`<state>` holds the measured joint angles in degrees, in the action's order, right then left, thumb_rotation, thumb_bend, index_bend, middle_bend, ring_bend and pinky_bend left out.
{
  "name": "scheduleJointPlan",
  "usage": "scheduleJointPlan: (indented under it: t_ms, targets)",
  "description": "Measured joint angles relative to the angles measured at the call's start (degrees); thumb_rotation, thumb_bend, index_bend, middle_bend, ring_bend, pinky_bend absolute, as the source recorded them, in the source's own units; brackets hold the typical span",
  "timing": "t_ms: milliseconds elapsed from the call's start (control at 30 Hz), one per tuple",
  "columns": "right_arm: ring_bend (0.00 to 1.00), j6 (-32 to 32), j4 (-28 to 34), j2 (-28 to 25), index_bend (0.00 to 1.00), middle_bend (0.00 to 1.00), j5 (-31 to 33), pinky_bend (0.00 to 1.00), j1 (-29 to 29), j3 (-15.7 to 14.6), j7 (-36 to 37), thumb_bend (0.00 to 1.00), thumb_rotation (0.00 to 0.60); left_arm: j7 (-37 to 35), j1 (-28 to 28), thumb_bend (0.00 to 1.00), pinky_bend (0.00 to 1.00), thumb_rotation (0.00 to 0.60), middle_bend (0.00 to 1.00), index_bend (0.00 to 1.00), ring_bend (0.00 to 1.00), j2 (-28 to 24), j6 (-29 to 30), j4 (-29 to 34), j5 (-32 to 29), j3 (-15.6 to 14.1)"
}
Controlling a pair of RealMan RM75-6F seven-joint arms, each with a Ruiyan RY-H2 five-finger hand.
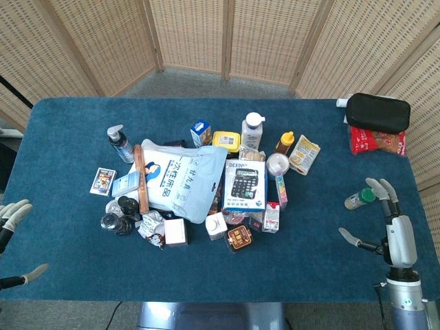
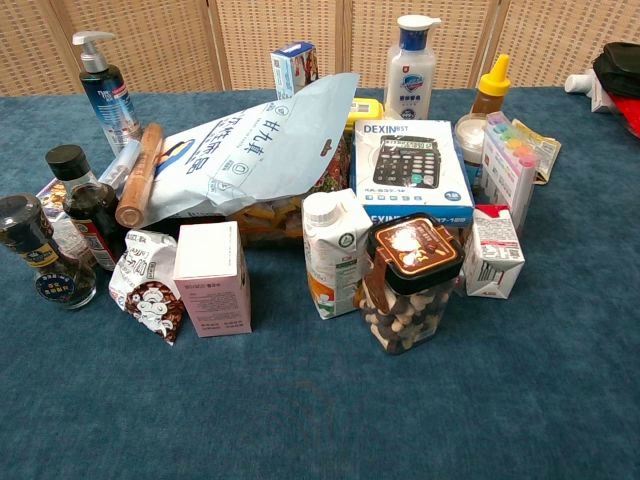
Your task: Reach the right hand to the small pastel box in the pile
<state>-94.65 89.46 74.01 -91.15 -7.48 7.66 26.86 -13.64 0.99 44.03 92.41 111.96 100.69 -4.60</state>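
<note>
A small pale pink box (image 1: 176,232) (image 2: 212,278) stands upright at the pile's front left, beside a patterned foil packet (image 2: 148,292). A narrow white box with a row of pastel dots (image 1: 280,189) (image 2: 512,160) lies at the pile's right side, next to the calculator box (image 1: 246,183). My right hand (image 1: 395,230) hovers over the table's right front, fingers spread and holding nothing, well to the right of the pile. My left hand (image 1: 12,214) shows only partly at the left edge, fingers apart and holding nothing. The chest view shows neither hand.
A small green-capped bottle (image 1: 359,199) stands just left of my right hand's fingertips. A black pouch (image 1: 377,112) and a red packet (image 1: 377,140) sit at the back right. The pile also holds a blue-and-white bag (image 1: 180,180), a milk carton (image 2: 335,250) and a jar (image 2: 410,285).
</note>
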Motion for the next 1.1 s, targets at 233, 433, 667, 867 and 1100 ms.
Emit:
scheduleJointPlan:
  t_ms: [233,433,667,867,1100]
  targets:
    - [0.00,2.00,-0.58,-0.25,0.00,0.00,-0.38,0.01,-0.56,-0.81,1.01,0.00,0.600,-0.13,-0.23,0.00,0.00,0.600,0.00,0.00,0.00,-0.05,-0.25,-0.01,-0.33,0.06]
    - [0.00,8.41,-0.49,-2.02,0.00,0.00,-0.27,0.00,-3.38,-1.23,1.87,0.00,0.600,0.12,-0.48,0.00,0.00,0.600,0.00,0.00,0.00,0.04,-0.71,0.12,-1.37,0.33]
    - [0.00,18.61,0.64,-3.09,0.00,0.00,1.26,0.00,-10.54,0.66,-4.06,0.00,0.600,0.47,-0.72,0.00,0.00,0.600,0.00,0.00,0.00,0.14,-1.07,0.35,-2.95,0.87]
    - [0.00,27.53,1.52,-3.57,0.00,0.00,3.92,0.00,-16.20,2.22,-8.99,0.00,0.600,0.21,-1.14,0.00,0.00,0.600,0.00,0.00,0.00,0.12,-1.86,0.19,-4.24,1.25]
    - [0.00,37.51,0.85,-4.45,0.00,0.00,8.19,0.00,-22.50,3.43,-13.28,0.00,0.600,0.18,-1.15,0.00,0.00,0.600,0.00,0.00,0.00,0.12,-1.93,0.14,-4.91,1.48]
